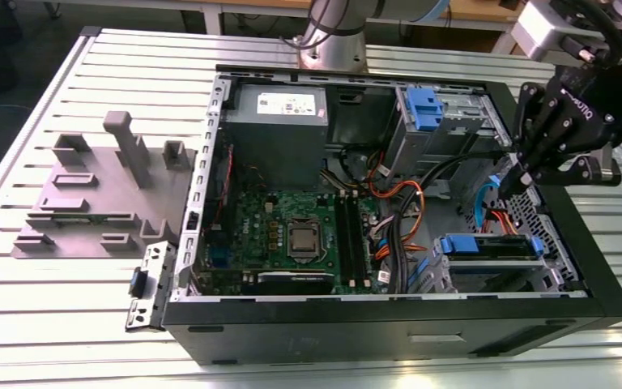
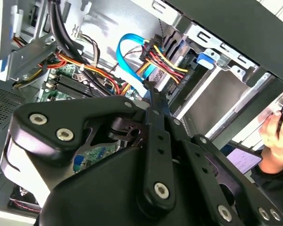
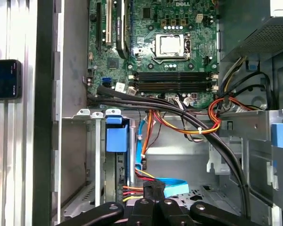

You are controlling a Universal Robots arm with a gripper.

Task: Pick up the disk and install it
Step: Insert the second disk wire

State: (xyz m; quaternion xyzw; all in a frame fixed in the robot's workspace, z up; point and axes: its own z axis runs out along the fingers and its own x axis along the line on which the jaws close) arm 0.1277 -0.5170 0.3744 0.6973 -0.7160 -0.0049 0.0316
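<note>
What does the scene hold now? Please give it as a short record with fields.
surface: slatted metal table
case: open computer case, motherboard exposed
gripper: gripper reaching into the case at the exterior view's right
disk: blue-framed drive seated in the lower bay, apart from the gripper
beside case: grey fixture on the table
</note>
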